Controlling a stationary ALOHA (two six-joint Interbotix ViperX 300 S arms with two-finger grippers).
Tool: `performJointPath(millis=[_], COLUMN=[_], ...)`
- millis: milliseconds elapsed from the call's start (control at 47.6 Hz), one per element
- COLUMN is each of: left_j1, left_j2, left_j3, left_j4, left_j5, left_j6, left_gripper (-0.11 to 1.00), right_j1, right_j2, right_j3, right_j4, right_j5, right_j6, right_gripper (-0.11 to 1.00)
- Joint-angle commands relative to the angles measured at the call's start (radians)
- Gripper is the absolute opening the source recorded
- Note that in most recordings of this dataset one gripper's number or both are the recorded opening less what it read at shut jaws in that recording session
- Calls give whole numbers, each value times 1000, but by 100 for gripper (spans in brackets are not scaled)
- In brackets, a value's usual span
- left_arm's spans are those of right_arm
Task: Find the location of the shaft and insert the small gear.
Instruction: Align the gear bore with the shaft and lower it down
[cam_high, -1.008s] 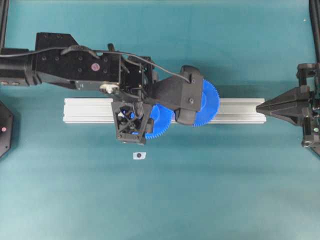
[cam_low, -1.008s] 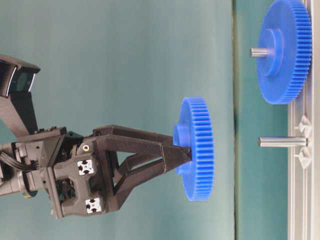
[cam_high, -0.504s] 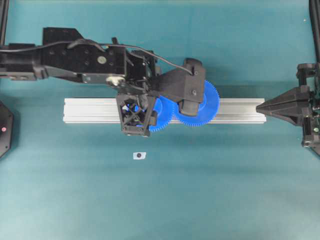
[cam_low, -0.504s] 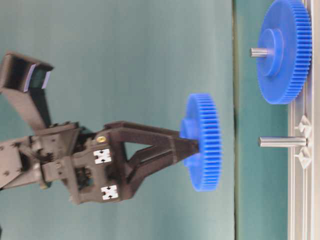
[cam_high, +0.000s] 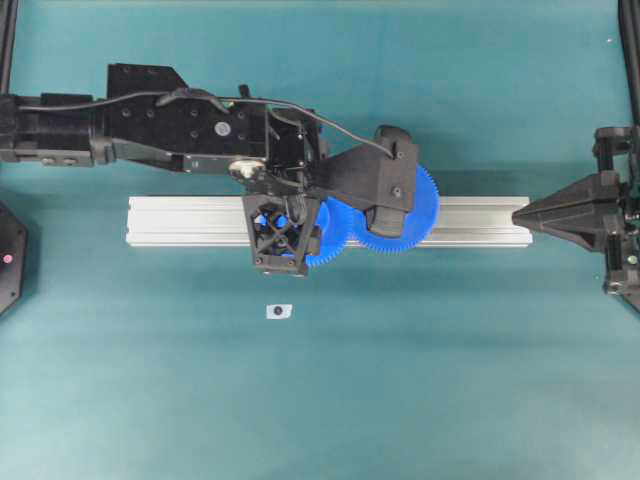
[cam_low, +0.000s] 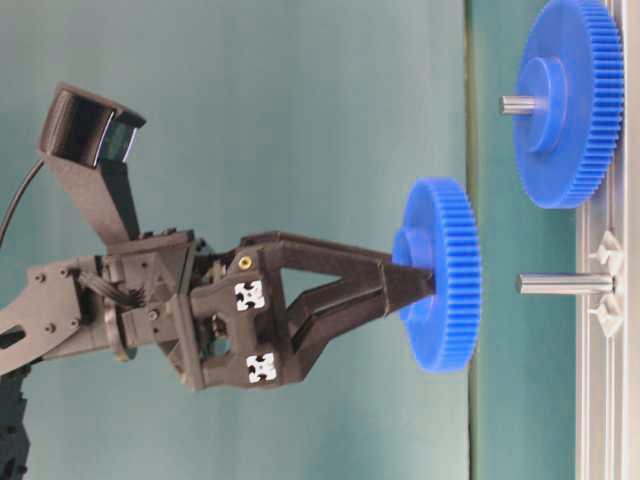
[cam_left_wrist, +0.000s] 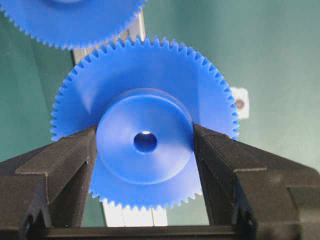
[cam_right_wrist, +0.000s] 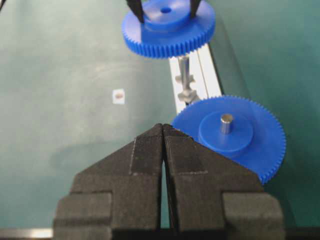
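My left gripper (cam_high: 283, 222) is shut on the hub of the small gear (cam_high: 327, 238), a bright blue toothed gear. In the table-level view the left gripper (cam_low: 425, 285) holds the small gear (cam_low: 445, 290) flat, a short gap from the tip of the shaft (cam_low: 565, 284) and roughly in line with it. The left wrist view shows both fingers (cam_left_wrist: 70, 160) pressed on the hub of the small gear (cam_left_wrist: 150, 85). The right wrist view shows the small gear (cam_right_wrist: 167, 27) above the shaft (cam_right_wrist: 184, 67). My right gripper (cam_right_wrist: 163, 127) is shut and empty, at the rail's right end (cam_high: 515, 215).
The aluminium rail (cam_high: 180, 220) lies across the table's middle. The larger blue gear (cam_high: 425, 205) sits on it on its own pin (cam_right_wrist: 226, 122), right beside the shaft. A small white tag with a dark dot (cam_high: 278, 311) lies in front of the rail.
My left gripper has carried the small gear back over the rail and closer to the shaft's tip. The right arm has not moved.
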Motion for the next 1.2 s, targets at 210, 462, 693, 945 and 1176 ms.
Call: performJointPath(millis=[210, 462, 693, 945, 1176], left_j1=[8, 11, 11, 17, 21], left_j2=[-3, 3, 15, 26, 32], left_j3=[26, 49, 58, 74, 106], left_j4=[5, 5, 5, 3, 3], left_j5=[-25, -60, -60, -80, -104], left_j6=[-2, -2, 0, 0, 0], left_gripper=[63, 63, 63, 63, 63], right_j1=[-3, -3, -3, -3, -3], right_j2=[5, 6, 6, 5, 3], right_j3=[-12, -12, -12, -12, -12], right_j4=[2, 2, 2, 2, 2], right_j5=[-9, -9, -9, -9, -9], right_j6=[9, 9, 9, 11, 9], right_gripper=[-1, -1, -1, -1, -1])
